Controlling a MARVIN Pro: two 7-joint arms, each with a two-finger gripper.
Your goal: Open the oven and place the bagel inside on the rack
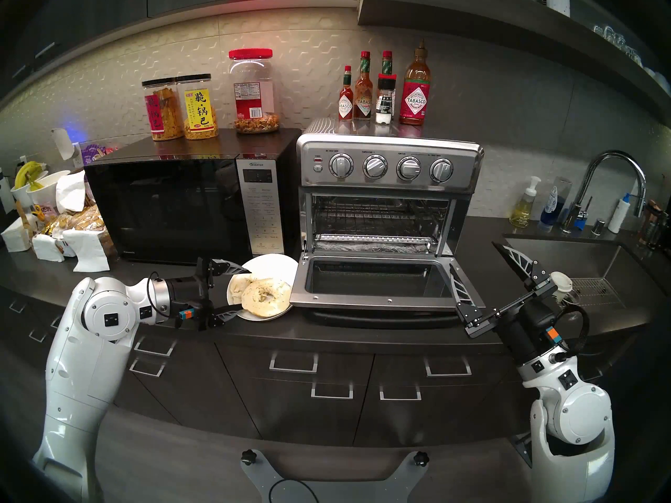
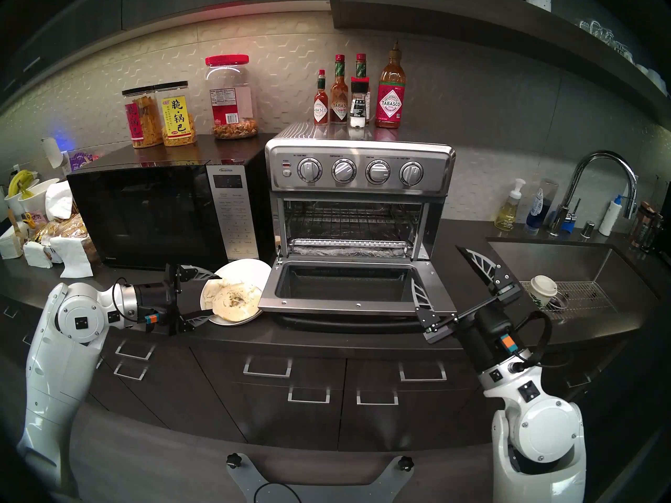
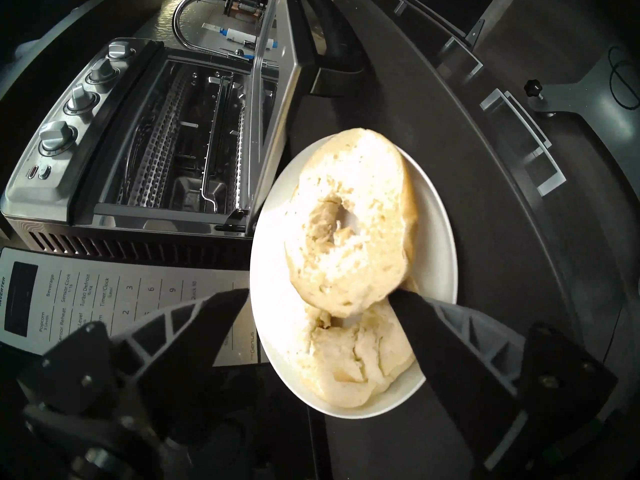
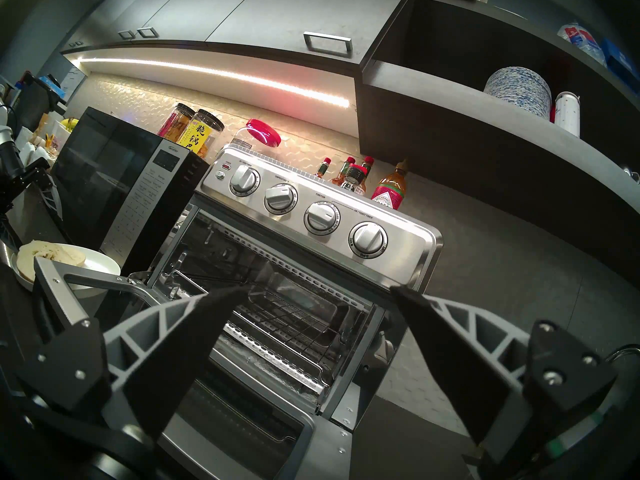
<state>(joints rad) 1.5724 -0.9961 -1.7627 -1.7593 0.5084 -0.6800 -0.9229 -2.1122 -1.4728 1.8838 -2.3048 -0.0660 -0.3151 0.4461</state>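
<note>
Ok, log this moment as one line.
oven door: open | bagel: on plate | left gripper: open, straddling bagel | right gripper: open, empty

Dim kitchen lit by an under-cabinet strip (image 4: 214, 75) (fisheye-dark corners), plate (image 3: 266, 337) glaring white

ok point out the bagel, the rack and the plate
bagel (image 3: 349, 223): left wrist view, cut face of upper half
rack (image 1: 377, 215): head left view, wires mid-span
plate (image 3: 436, 247): left wrist view, bare rim
</note>
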